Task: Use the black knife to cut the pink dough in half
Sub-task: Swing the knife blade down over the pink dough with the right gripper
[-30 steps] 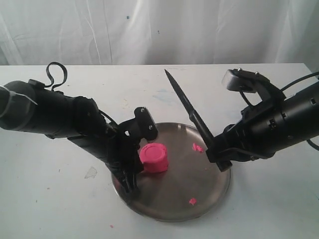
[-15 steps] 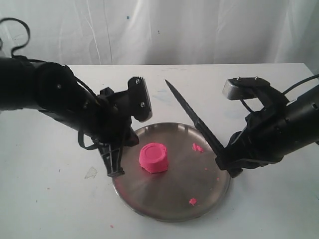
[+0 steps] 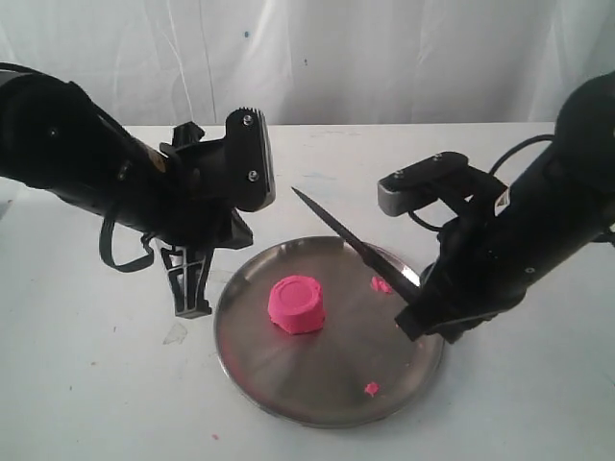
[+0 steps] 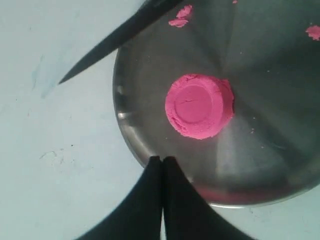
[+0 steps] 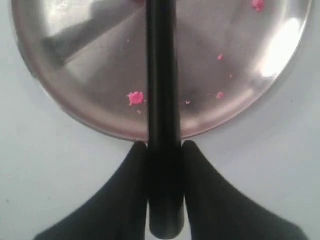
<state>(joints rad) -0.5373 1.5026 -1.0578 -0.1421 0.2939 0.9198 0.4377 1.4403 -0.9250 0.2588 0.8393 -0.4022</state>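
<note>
The pink dough (image 3: 296, 303) is a whole round puck with a ringed top (image 4: 200, 106), left of centre on the steel plate (image 3: 252, 370). My right gripper (image 3: 413, 322) is shut on the handle of the black knife (image 3: 346, 235) at the plate's right rim. The blade slants up and left above the plate, its tip past the dough's far side and clear of it. In the right wrist view the knife (image 5: 162, 100) runs out from my right gripper (image 5: 164, 145). My left gripper (image 3: 190, 309) hangs shut and empty just outside the plate's left rim; its tips (image 4: 162, 159) point at the dough.
Small pink crumbs (image 3: 381, 284) lie under the blade, and another crumb (image 3: 371, 388) sits near the plate's front rim. The plate rests on a white table (image 3: 96, 403) with a white curtain (image 3: 384, 58) behind it. A faint mark (image 3: 175, 333) shows left of the plate.
My left gripper has drawn back from beside the dough to outside the plate's left rim, and its arm has risen. The knife has tipped lower, its point moving down and left.
</note>
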